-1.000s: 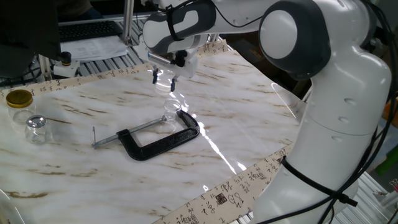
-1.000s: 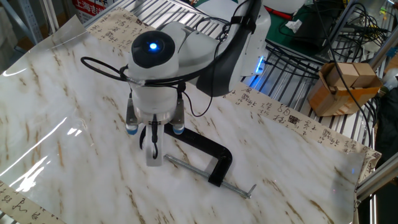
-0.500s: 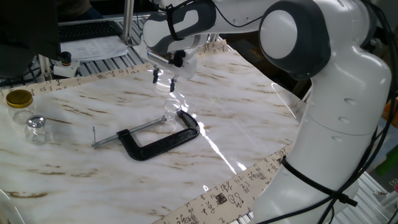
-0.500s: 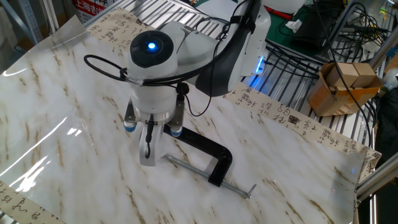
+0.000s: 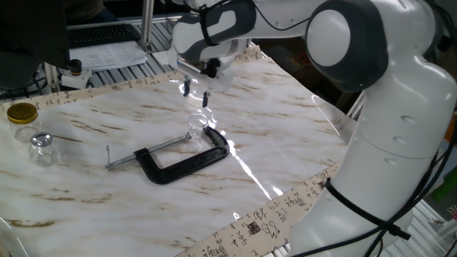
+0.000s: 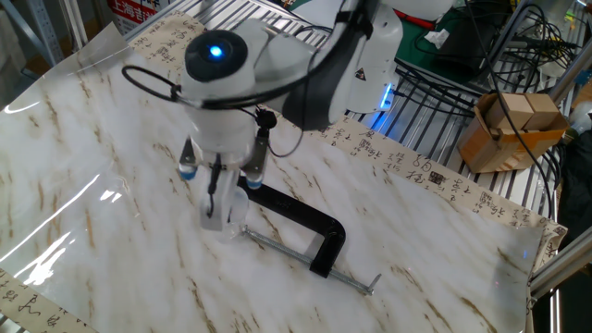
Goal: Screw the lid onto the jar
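the jar [image 5: 196,126] stands upright on the worktop [image 5: 285,128], gripped at the screw end of the black c-clamp [image 5: 182,161], and it carries what appears to be the lid [image 5: 196,118] on its mouth; the glass is too clear and small to confirm how well the cap is seated. the tool [image 5: 196,93] hangs above the jar, clear of it, its two fingers apart with nothing visible between them, so it reads as released. against the frames of a second and half a second ago, the tool has drifted slightly aside from the jar, and in the other fixed view the jar [image 6: 216,211] now shows below the tool [image 6: 214,176] rather than enclosed by it. judgement: this shift suggests a turning stroke is finished, and either the tool resets for another twist or the tightening is near complete. off to the far left, well apart, stand a gold-lidded jar [image 5: 23,118] and a knob-topped clear jar [image 5: 41,148], both uninvolved.
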Action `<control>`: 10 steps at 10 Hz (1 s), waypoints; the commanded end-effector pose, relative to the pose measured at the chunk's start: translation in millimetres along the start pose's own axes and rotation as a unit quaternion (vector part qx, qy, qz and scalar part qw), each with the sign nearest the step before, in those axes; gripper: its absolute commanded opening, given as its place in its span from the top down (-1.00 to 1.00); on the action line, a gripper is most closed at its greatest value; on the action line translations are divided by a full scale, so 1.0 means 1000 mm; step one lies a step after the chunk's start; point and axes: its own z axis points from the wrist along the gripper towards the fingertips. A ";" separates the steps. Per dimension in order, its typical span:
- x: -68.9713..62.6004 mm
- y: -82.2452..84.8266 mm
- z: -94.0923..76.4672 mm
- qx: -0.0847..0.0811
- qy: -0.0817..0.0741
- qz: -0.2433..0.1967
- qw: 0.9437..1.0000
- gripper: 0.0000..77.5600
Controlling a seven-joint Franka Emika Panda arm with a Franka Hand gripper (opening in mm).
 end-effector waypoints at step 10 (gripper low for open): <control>-0.021 -0.016 0.019 -0.059 -0.009 0.168 0.984 0.97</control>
